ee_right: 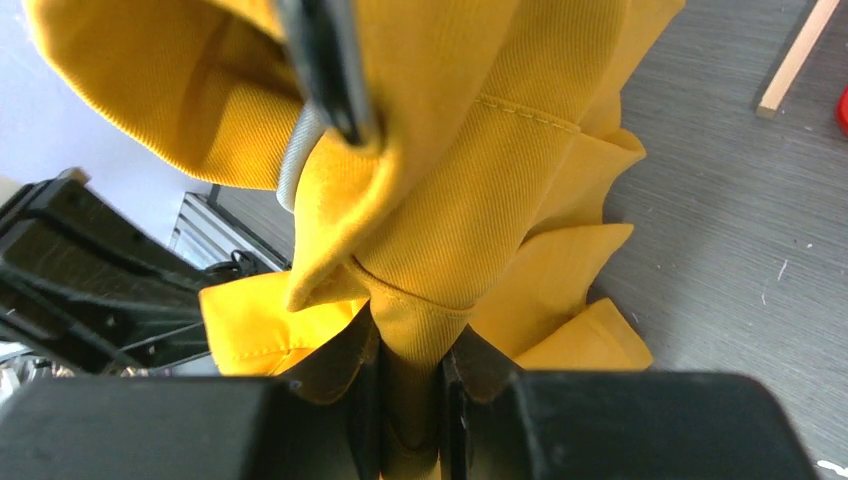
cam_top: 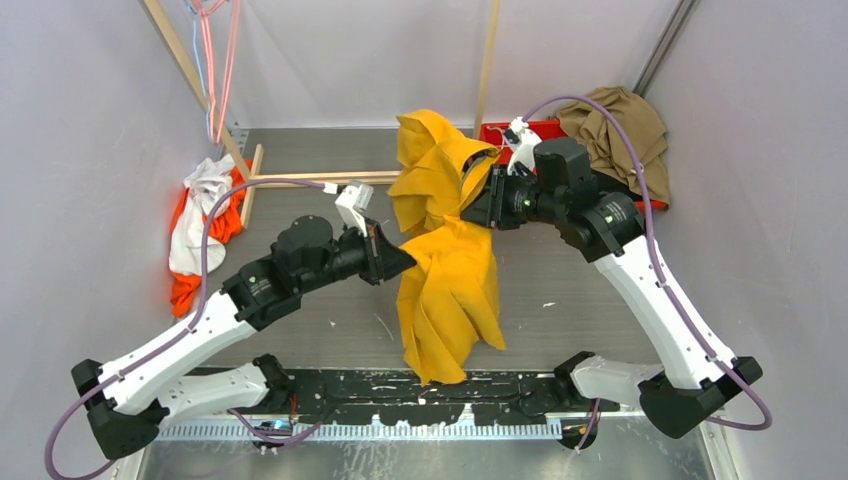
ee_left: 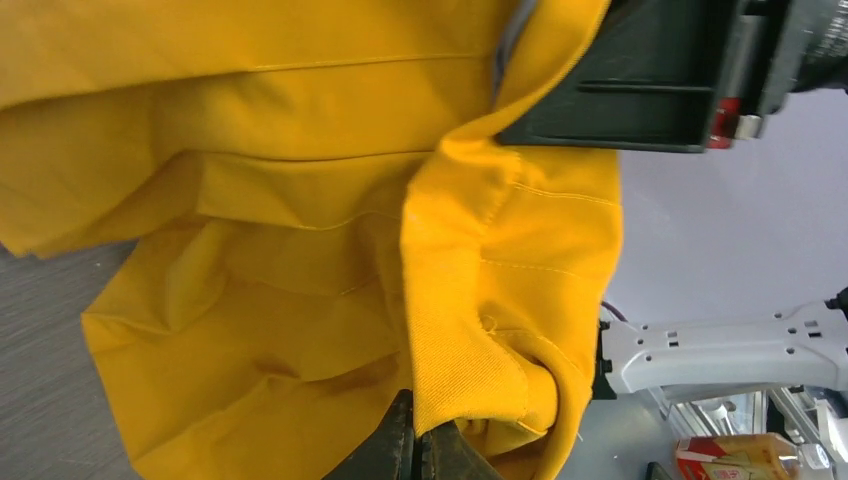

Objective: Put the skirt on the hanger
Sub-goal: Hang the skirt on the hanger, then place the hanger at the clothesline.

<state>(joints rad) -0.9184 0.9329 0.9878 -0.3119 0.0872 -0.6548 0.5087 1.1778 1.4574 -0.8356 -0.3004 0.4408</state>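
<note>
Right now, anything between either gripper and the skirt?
Nothing visible. The left gripper is shut on a fold of the skirt, and the right gripper pinches another fold between its fingers. Both touch the cloth directly.

Yellow cloth skirt [ee_right: 480,200]: matt twill, fine diagonal rib, stitched hems. Grey tabletop [ee_right: 740,230]: matt, faintly streaked. Pale wooden rail [cam_top: 300,181], far left: bare, smooth.
</note>
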